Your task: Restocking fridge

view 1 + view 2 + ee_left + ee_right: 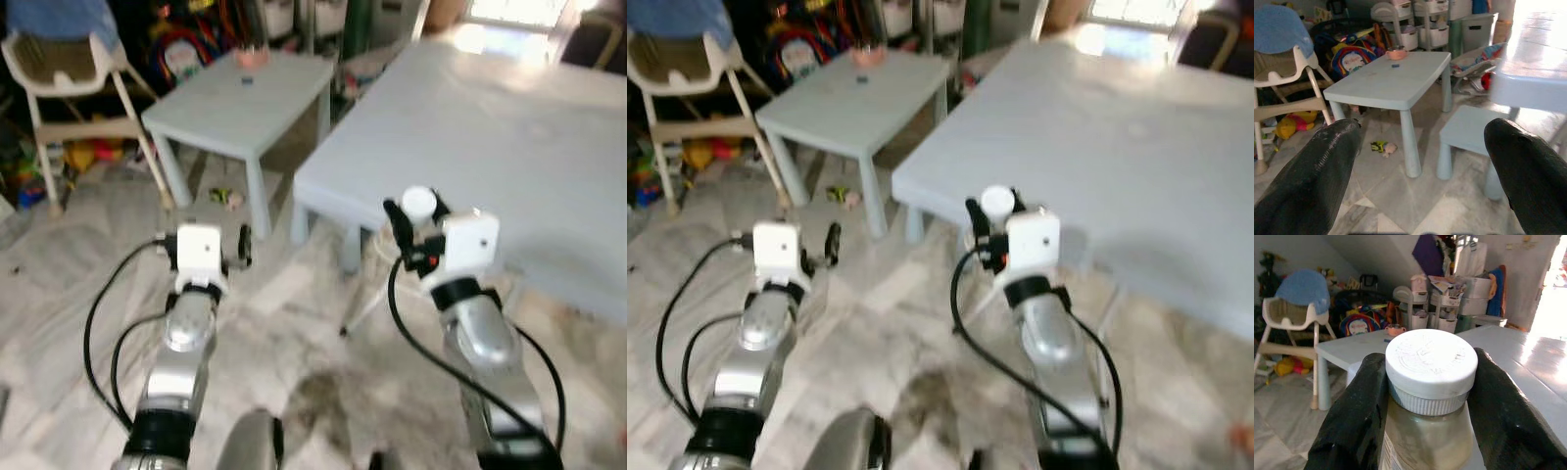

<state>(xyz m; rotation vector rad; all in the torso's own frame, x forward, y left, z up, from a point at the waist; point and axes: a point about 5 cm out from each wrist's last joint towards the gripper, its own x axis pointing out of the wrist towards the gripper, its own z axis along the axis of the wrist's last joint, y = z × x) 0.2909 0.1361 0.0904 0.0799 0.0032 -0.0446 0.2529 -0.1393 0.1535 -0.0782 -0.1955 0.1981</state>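
Observation:
My right gripper (1429, 404) is shut on a jar (1425, 440) of pale liquid with a white ribbed screw lid (1431, 363). Its black fingers (1354, 423) press on both sides just below the lid. From the head, the lid (418, 203) shows above the right gripper (415, 223), held in front of the big table's near corner. My left gripper (1420, 161) is open, its fingers (1312, 181) spread wide with nothing between them. It is held over the floor at the left (204, 243). No fridge shows.
A large pale-blue table (490, 127) fills the right. A small one (245, 98) stands ahead on the left with a pink bowl (252, 57). A low stool (1474, 129), a floor toy (227, 197), a high chair (69, 69) and storage bins (1420, 34) lie beyond.

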